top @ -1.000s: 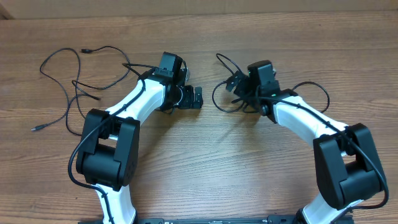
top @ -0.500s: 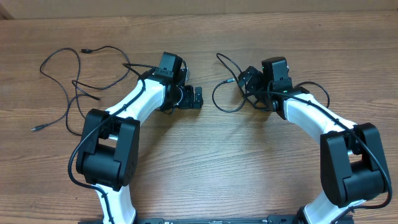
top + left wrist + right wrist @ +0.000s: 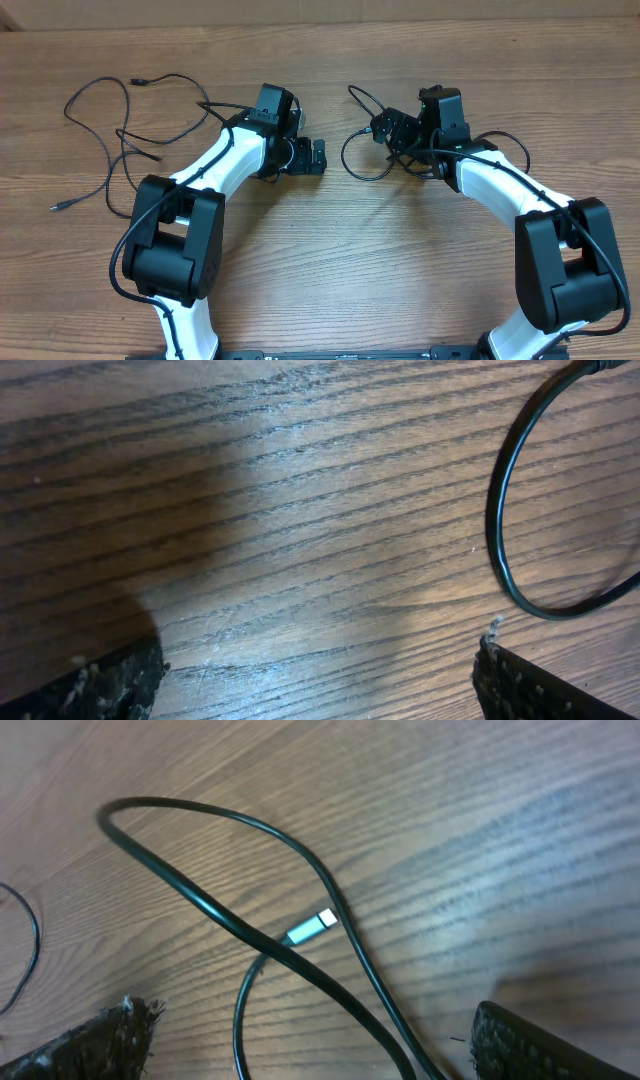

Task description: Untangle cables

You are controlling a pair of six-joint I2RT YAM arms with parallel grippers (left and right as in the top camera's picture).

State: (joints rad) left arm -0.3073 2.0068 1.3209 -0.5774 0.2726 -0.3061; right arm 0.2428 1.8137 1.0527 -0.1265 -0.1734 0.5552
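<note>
1. Overhead, the table [image 3: 330, 260] carries everything. The left end effector [image 3: 305, 157], near its middle, serves as the marker for the rest.
2. The right arm [image 3: 500, 190] is what has moved. Within the last second its wrist has swung away from the left end effector and its elbow has settled further out. It now reaches in bent, with the right end effector [image 3: 395, 128] near the marker, jaws wide apart and nothing between them.
3. The left arm [image 3: 225, 160] has not shifted. It lies folded low, its forearm running to the left end effector, whose jaws stand apart over bare wood and hold nothing.
4. The tangled cable [image 3: 345, 160] lies beneath the right end effector, its loop much as it was. I judge the pull-back to be a re-aim, with the crossing not yet undone. The loose cable [image 3: 120, 140] sprawls well apart on the marker's other side, unmoved.
5. The silver plug [image 3: 312, 927], in the right wrist view, rests where two strands cross, ahead of the open right jaws.
</note>
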